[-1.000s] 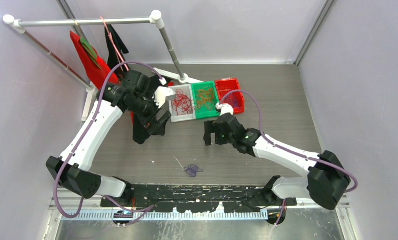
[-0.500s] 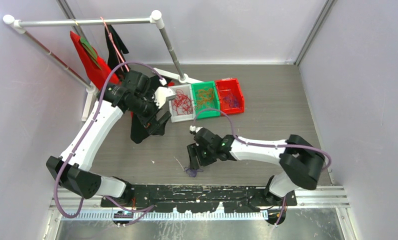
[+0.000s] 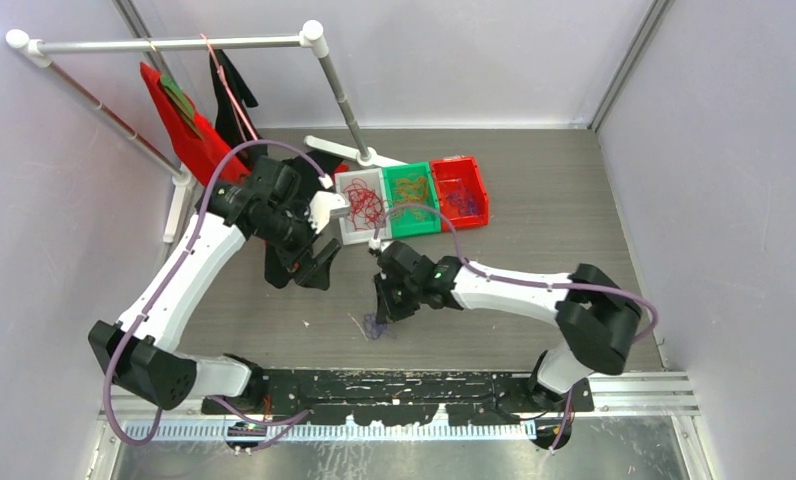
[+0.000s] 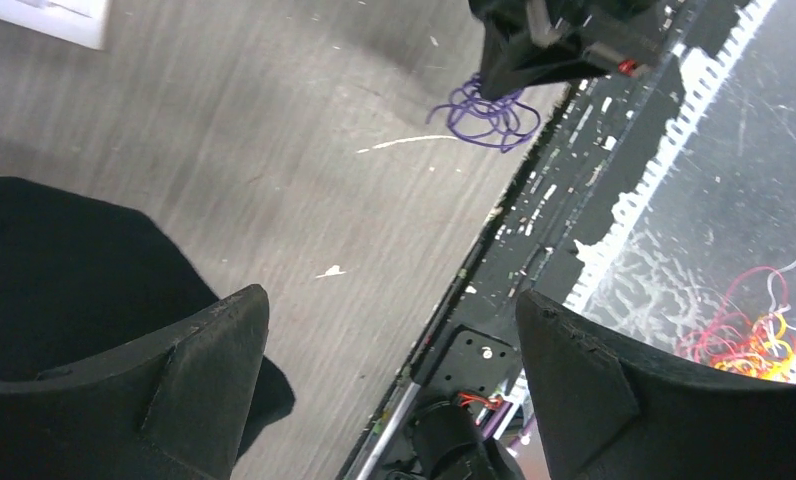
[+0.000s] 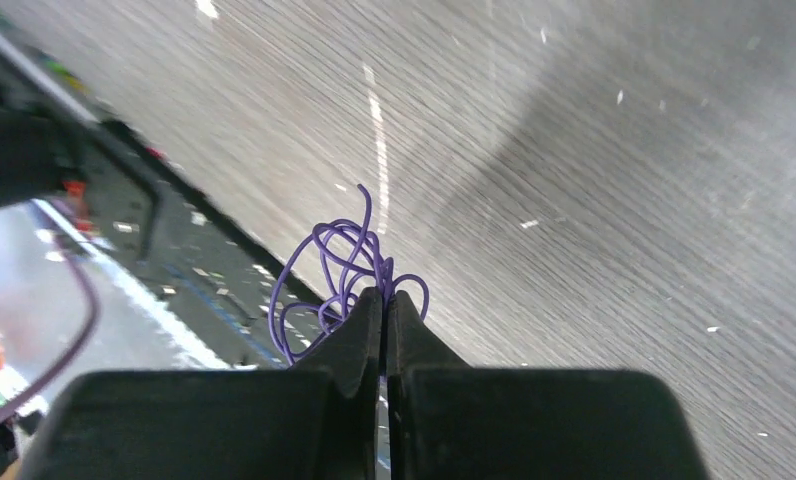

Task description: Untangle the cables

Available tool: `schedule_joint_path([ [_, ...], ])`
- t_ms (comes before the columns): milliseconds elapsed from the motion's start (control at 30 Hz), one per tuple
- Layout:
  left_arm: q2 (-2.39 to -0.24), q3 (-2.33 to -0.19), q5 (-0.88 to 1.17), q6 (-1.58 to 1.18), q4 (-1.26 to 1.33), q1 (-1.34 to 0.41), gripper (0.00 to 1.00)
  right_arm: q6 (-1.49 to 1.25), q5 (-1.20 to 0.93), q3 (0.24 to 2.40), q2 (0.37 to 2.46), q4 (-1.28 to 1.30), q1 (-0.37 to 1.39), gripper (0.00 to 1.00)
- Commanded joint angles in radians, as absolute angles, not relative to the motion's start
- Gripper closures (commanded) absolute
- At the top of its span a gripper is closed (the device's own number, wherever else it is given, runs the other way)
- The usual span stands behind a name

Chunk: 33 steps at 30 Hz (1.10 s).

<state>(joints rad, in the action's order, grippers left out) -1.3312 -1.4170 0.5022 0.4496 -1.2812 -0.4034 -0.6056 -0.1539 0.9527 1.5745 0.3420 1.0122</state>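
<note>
A small purple cable clump (image 3: 376, 326) lies on the table near the front middle. My right gripper (image 3: 386, 306) is shut on its upper loops. In the right wrist view the closed gripper (image 5: 385, 293) pinches the purple cable (image 5: 326, 262), whose loops fan out to the left. The left wrist view shows the same clump (image 4: 486, 112) under the right gripper (image 4: 559, 45). My left gripper (image 3: 316, 264) hangs open and empty to the left, its fingertips (image 4: 249, 305) wide apart. Red cables (image 3: 364, 204), orange cables (image 3: 411, 192) and purple cables (image 3: 462, 197) lie in the bins.
A white bin (image 3: 346, 236), a green bin (image 3: 418, 228) and a red bin (image 3: 478, 192) stand in a row at the back. A garment rack (image 3: 338, 92) holds red (image 3: 179, 125) and black cloth; a black garment (image 3: 278, 266) lies under my left gripper. A black rail (image 3: 394, 386) borders the front.
My right arm swung from the bins down to the front middle and shut on the purple clump, which shifted slightly left. The left gripper moved a little.
</note>
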Motion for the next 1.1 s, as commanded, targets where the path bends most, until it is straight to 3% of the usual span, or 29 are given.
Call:
schedule_joint_path([
  [0,-1.278,-1.354,0.629,0.444,-1.221,-0.399,0.08,-0.612,-0.148,1.036,1.437,0.291,0.978,0.99],
  [200,-1.252,-1.319,0.606,0.473,-1.179,-0.41,0.14,-0.671,-0.232,1.023,1.391,0.203,0.912,0.99],
  [433,-1.369,-1.537,0.587,0.549,-1.278,-0.429,0.16,-0.744,-0.303,0.971,1.344,0.121,0.831,0.99],
  [667,-1.278,-1.372,0.534,0.549,-1.127,-0.535,0.15,-0.813,-0.407,0.926,1.311,0.039,0.776,0.99],
  [800,-1.283,-1.368,0.505,0.521,-1.09,-0.621,0.15,-0.837,-0.445,0.94,1.313,0.004,0.767,0.99],
  [1067,-1.332,-1.431,0.48,0.409,-1.023,-0.634,0.15,-0.864,-0.486,0.959,1.323,-0.043,0.766,0.99],
])
